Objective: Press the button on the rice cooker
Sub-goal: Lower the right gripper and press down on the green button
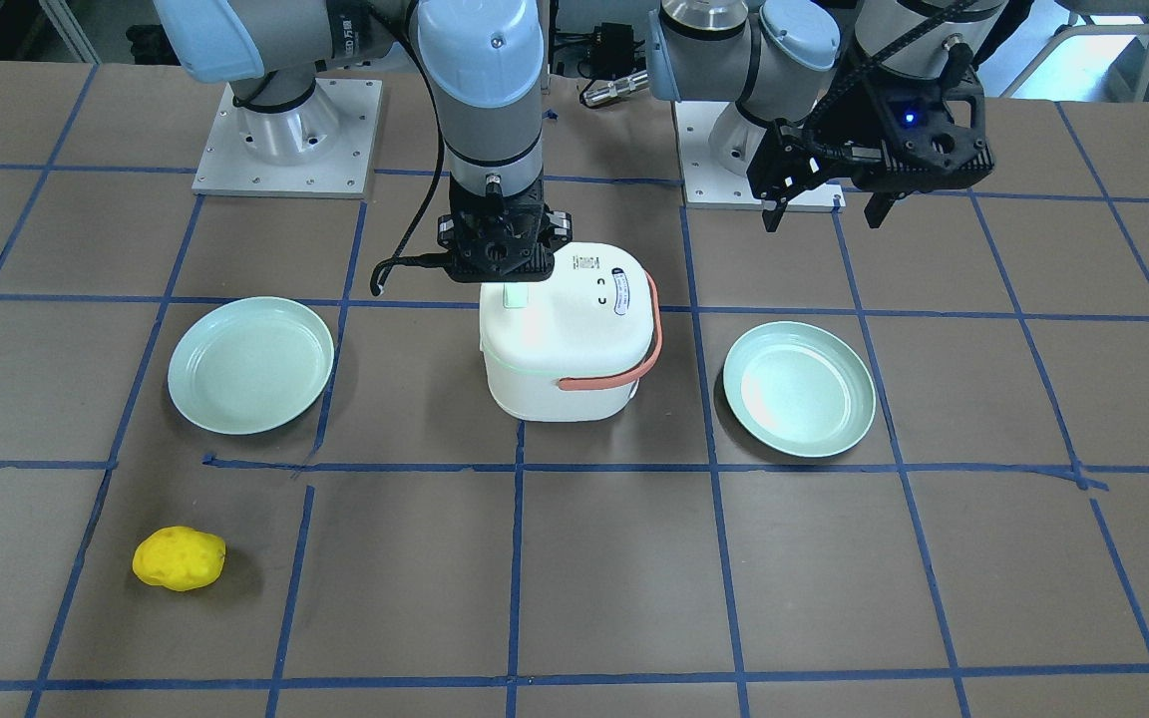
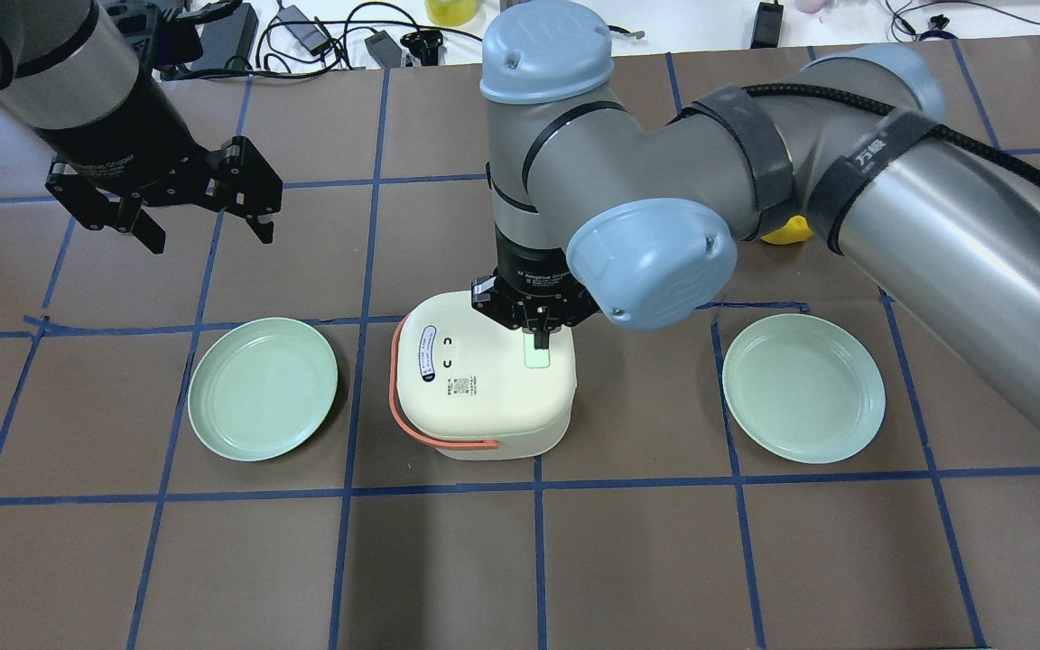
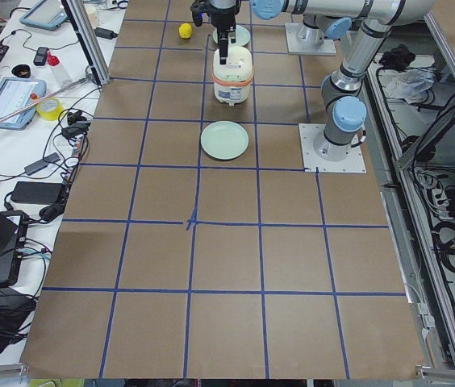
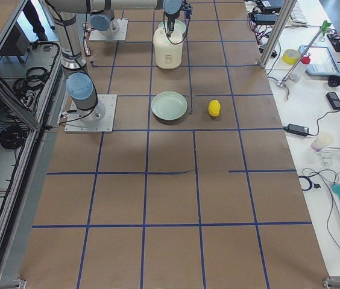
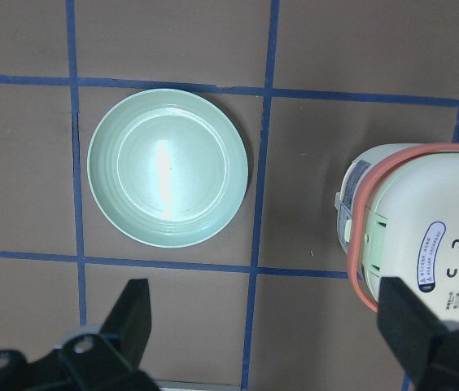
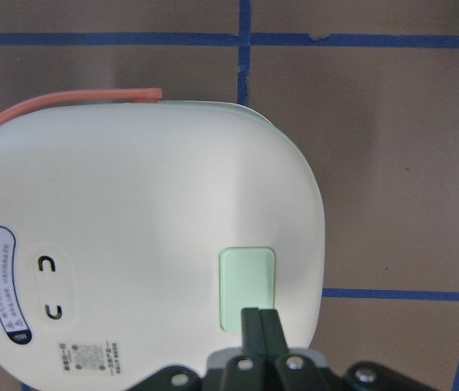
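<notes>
Rice cooker: we see the white rice cooker (image 2: 475, 379) standing upright around the middle of the desk (image 2: 448, 560), well away from every edge, its orange handle (image 2: 412, 429) lying down around the side.
Button: the pale green button (image 6: 247, 289) sits on the lid, on the side toward the desk's right end.
Right tool: the right tool (image 2: 538, 338) points straight down over the lid, clenched with its fingers (image 6: 260, 318) pressed together and grasping nothing. The tips meet the button at its edge; we cannot tell how hard they bear on it.
Left tool: the left tool (image 2: 208, 233) hangs above the desk toward the left end, released, fingers spread wide, well apart from the cooker.
Plates: one green plate (image 2: 263, 388) lies on the cooker's left, another green plate (image 2: 803, 388) on its right, both near it but not touching.
Yellow object: a lumpy yellow object (image 1: 179, 558) lies past the right-hand plate, toward the operators' edge.
</notes>
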Available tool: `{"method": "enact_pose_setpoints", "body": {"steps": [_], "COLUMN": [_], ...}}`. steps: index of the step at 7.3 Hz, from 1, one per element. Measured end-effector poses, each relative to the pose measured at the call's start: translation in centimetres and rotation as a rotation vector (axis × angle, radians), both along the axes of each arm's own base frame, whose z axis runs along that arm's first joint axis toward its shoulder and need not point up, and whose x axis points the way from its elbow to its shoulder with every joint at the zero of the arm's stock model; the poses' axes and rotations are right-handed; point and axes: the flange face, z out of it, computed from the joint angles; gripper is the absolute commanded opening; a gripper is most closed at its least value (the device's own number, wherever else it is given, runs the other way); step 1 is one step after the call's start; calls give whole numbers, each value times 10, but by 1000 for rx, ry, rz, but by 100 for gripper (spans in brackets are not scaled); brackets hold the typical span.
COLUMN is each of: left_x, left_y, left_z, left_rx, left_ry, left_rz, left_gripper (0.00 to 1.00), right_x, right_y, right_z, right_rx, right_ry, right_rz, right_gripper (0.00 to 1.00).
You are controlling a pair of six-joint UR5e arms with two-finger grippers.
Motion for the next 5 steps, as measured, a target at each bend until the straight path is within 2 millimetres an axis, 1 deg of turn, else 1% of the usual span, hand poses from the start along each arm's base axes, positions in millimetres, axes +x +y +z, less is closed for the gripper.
{"method": "enact_pose_setpoints", "body": {"steps": [2,5], "left_x": [0,0], "left_y": [0,0], "left_z": [0,0], "left_rx": [0,0], "left_ry": [0,0], "left_rz": [0,0], "left_gripper": [100,100], "right_x": [4,3], "right_y": [5,3], "right_z": [-9,-10], "right_rx": [-14,-30], "right_ry": [-4,5], "right_rz": [0,5], "right_gripper": [0,0]}}
